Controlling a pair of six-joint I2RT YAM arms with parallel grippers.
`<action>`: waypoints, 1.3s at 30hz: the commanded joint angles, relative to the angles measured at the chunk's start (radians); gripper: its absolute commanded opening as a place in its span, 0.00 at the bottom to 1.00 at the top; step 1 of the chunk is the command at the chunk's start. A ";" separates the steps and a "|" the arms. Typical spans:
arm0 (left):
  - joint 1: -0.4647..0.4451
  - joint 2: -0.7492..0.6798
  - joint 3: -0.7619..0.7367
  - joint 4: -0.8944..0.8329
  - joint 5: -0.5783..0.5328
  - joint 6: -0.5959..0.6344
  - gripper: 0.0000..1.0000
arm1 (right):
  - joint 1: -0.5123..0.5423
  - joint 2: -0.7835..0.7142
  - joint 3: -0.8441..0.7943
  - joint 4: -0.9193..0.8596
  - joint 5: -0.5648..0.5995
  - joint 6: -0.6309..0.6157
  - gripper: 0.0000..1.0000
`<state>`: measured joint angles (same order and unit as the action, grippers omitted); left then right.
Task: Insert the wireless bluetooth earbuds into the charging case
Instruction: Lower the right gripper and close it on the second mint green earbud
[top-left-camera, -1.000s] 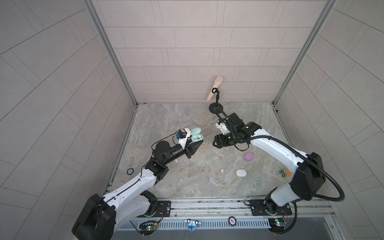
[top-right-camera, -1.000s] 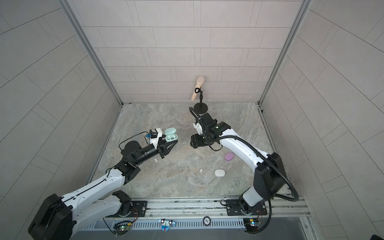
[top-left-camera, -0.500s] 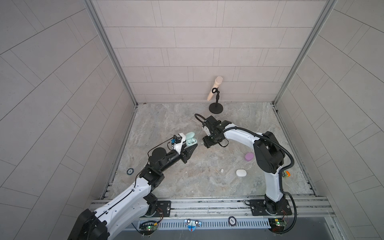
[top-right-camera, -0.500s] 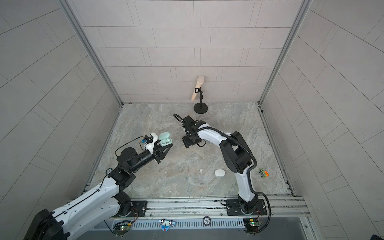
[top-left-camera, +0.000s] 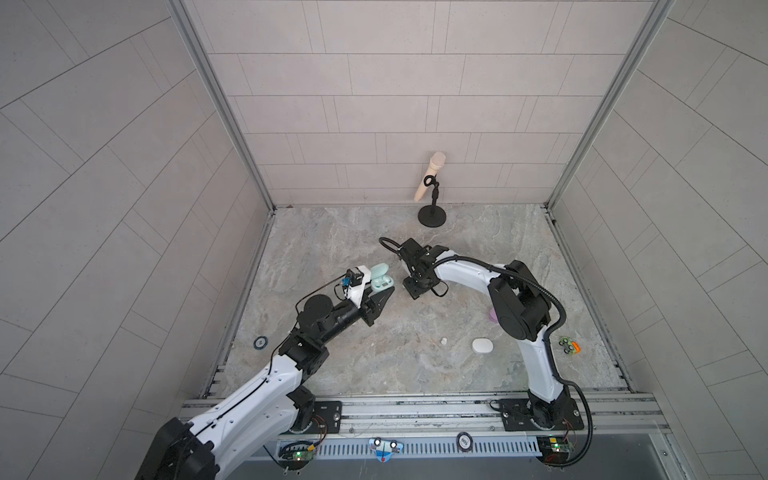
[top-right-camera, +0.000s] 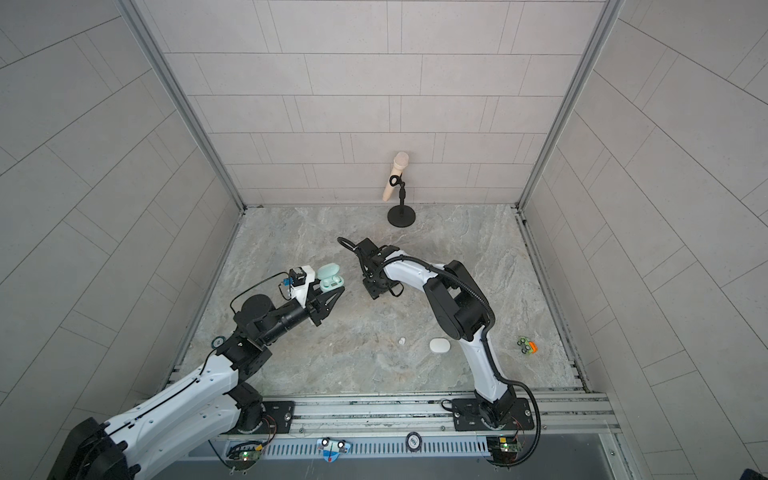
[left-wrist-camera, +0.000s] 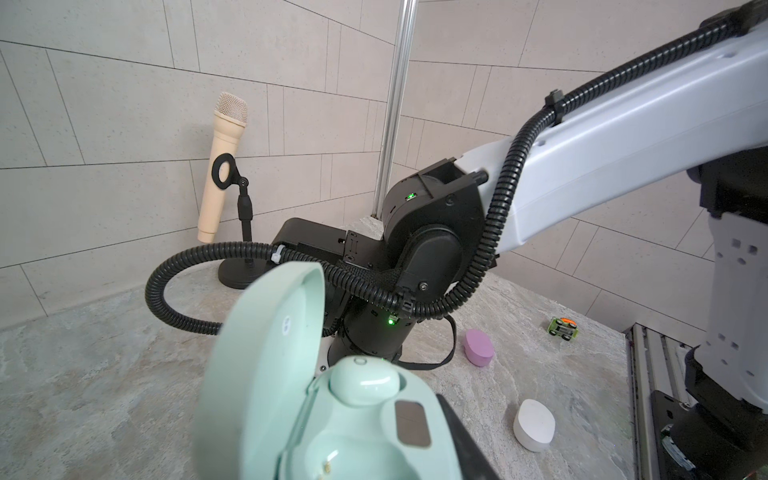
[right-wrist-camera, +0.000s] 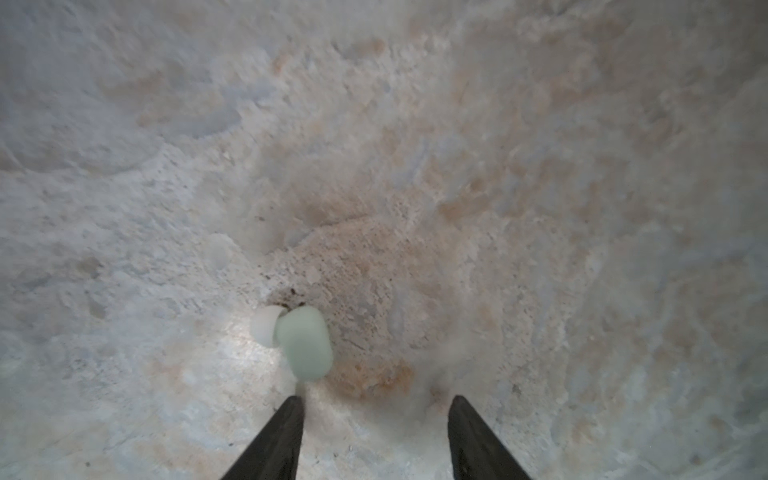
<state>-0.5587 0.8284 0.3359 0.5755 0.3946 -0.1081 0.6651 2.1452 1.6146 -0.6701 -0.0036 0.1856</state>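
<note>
We show the left gripper (top-left-camera: 380, 296) clamped on the mint-green charging case (left-wrist-camera: 332, 415), which it holds above the marbled tabletop (top-left-camera: 478, 249) with the lid (left-wrist-camera: 266, 353) raised. One mint-green earbud (left-wrist-camera: 365, 382) sits in its socket, and the neighbouring socket (left-wrist-camera: 332, 453) lies bare. In both top views the right gripper (right-wrist-camera: 377, 401) points down at the tabletop just beside the case. Its jaws stand partly apart with nothing between them. A loose mint-green earbud (right-wrist-camera: 305, 345) with a white tip lies on the tabletop just ahead of one fingertip (right-wrist-camera: 291, 415). We also mark a white earbud (top-left-camera: 444, 340) near a closed white case (top-left-camera: 482, 345), a lilac case (left-wrist-camera: 480, 347), a toy car (top-left-camera: 568, 345) and a microphone (top-left-camera: 430, 176) on its stand by the rear wall.
</note>
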 joint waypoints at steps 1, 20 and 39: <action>0.003 -0.009 -0.010 0.027 -0.006 -0.004 0.05 | 0.006 0.021 0.020 -0.024 0.060 -0.022 0.57; 0.002 -0.010 -0.014 0.034 -0.007 -0.008 0.05 | 0.004 0.115 0.153 -0.046 0.088 -0.028 0.56; 0.003 -0.008 -0.019 0.039 -0.020 -0.010 0.05 | -0.042 0.032 0.214 -0.090 -0.137 0.287 0.56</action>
<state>-0.5587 0.8291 0.3241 0.5781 0.3756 -0.1154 0.6144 2.2044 1.8046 -0.7319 -0.0986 0.3771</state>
